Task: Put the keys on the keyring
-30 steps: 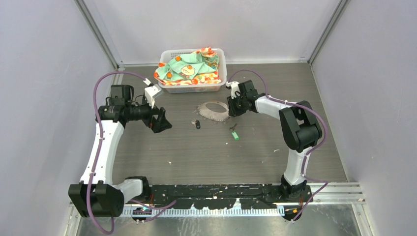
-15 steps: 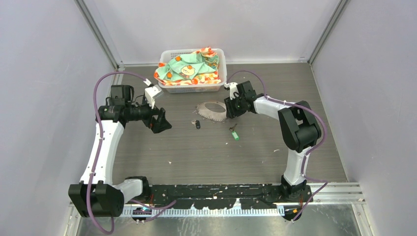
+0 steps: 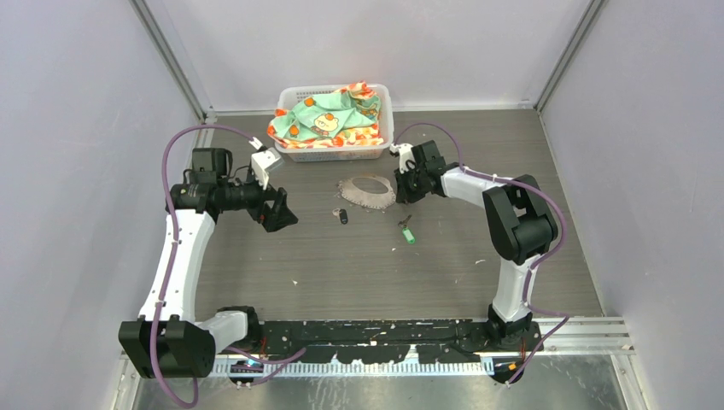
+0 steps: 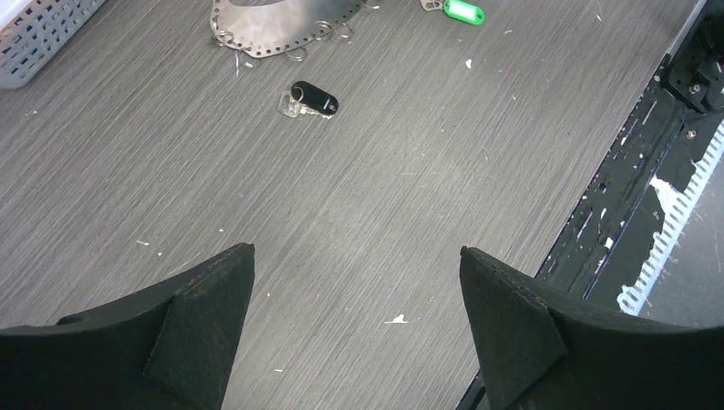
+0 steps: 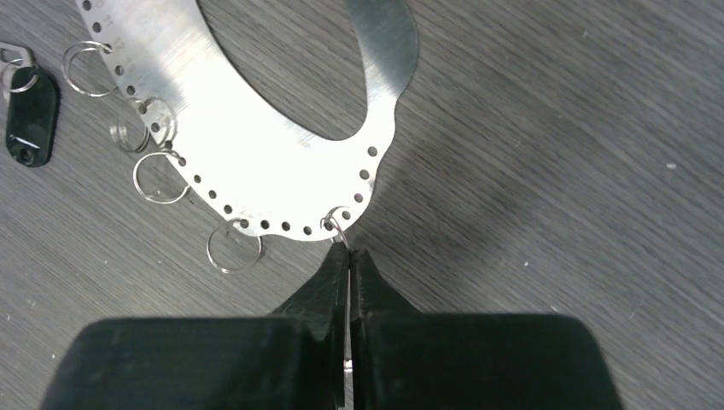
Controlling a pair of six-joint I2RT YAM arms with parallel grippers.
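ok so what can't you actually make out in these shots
- Right wrist: how much of the small ring is caught; the right gripper is shut over it.
- Left wrist: green key and keyring cut by the top edge.
- Black key: blade detail too small in every view.
- Top view: basket's contents, under the cloth.

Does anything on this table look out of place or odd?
Mostly tidy. The patterned cloth bulges over the white basket's rim, and white flecks litter the table. The green key and black key lie loose, off the keyring.
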